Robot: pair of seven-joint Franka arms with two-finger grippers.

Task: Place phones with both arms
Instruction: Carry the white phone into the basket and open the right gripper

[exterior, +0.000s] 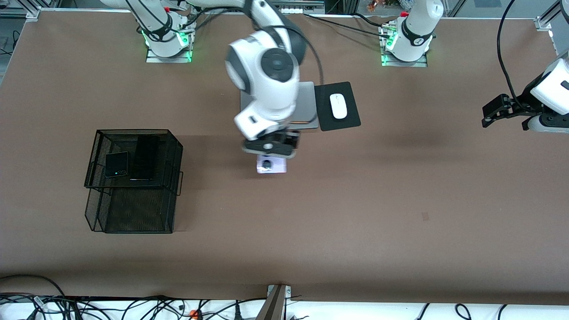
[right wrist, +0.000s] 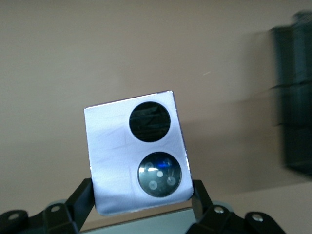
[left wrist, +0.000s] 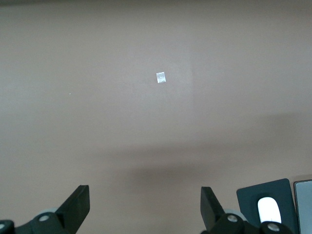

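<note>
**Right end effector clamps the lavender phone; two phones already in the basket**

Right end effector (exterior: 270,151) hangs over the middle of the brown counter (exterior: 355,200), its two black fingers (right wrist: 80,197) pressed against opposite edges of the small squarish lavender-white phone (right wrist: 136,158). In the right wrist view the phone sits tilted between the fingers, its two black circles facing the camera, with bare counter under it. From the front camera the phone (exterior: 272,166) shows just below the end effector, close to the near edge of the silver laptop (exterior: 306,106), which the right arm (exterior: 266,75) largely covers.

Left end effector (exterior: 495,111) is held above the counter at the left arm's end, fingers (left wrist: 78,202) spread wide apart with nothing between them; this arm waits. Its wrist view shows bare counter with a small pale speck (left wrist: 161,77) on it.

A black wire basket (exterior: 133,178) stands toward the right arm's end of the counter. On its upper tier lie the small squarish black phone with a green dot (exterior: 116,164) and, just beside it, the long slim black phone (exterior: 145,158).

A white mouse (exterior: 338,106) rests on a black mouse pad (exterior: 337,106) beside the laptop, on the side toward the left arm's base.
</note>
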